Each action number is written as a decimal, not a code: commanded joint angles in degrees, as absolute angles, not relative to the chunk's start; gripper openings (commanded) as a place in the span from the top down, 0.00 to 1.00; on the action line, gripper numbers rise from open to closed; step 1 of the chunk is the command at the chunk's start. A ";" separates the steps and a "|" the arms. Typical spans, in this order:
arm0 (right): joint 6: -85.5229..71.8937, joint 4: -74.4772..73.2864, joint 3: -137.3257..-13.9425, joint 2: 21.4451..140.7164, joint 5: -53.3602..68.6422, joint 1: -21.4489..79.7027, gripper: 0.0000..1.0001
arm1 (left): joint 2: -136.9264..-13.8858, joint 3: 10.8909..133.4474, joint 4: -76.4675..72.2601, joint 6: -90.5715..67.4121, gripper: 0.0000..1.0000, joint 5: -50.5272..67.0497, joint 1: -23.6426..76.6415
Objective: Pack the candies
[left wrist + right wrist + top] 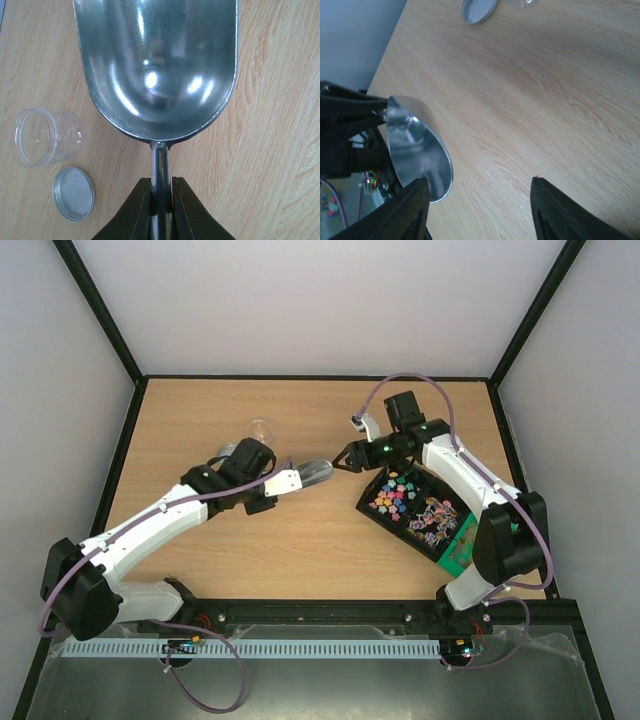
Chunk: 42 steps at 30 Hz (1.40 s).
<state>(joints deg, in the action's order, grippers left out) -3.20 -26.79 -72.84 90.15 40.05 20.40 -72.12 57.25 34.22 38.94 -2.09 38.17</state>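
Observation:
The candies [392, 496], tiny bright pieces in mixed colours, lie in the upper part of a black tray [366, 504] at the right. My left gripper [296, 478] is shut on the handle of an empty metal scoop [316, 472]. In the left wrist view the fingers [161, 182] clamp the handle below the bare scoop bowl [160, 65]. My right gripper [346, 457] is open and empty, just right of the scoop's mouth and left of the tray. In the right wrist view the scoop [420, 150] stands by the left finger of the right gripper [480, 192].
A clear empty jar [260, 428] stands upright behind the left arm, its metal lid [228, 448] beside it; both also show in the left wrist view, jar [46, 137] and lid [74, 193]. The tray's lower part holds darker wrapped pieces [435, 520]. A green item [462, 546] lies beside it.

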 commanded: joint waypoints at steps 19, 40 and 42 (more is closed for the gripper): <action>-2.90 -30.35 -72.16 93.76 48.42 24.08 0.97 | -71.47 59.16 30.88 35.07 0.87 -1.16 42.77; 2.17 -36.40 -73.17 98.91 69.39 17.73 0.99 | -66.05 55.23 21.95 32.28 0.55 34.20 26.80; 1.97 -36.45 -73.48 99.20 69.47 17.46 0.99 | -67.09 55.34 21.23 32.84 0.54 35.84 26.08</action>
<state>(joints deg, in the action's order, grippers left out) 1.15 -32.60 -71.66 98.65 63.66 18.02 -65.67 56.16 25.76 32.51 29.41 27.24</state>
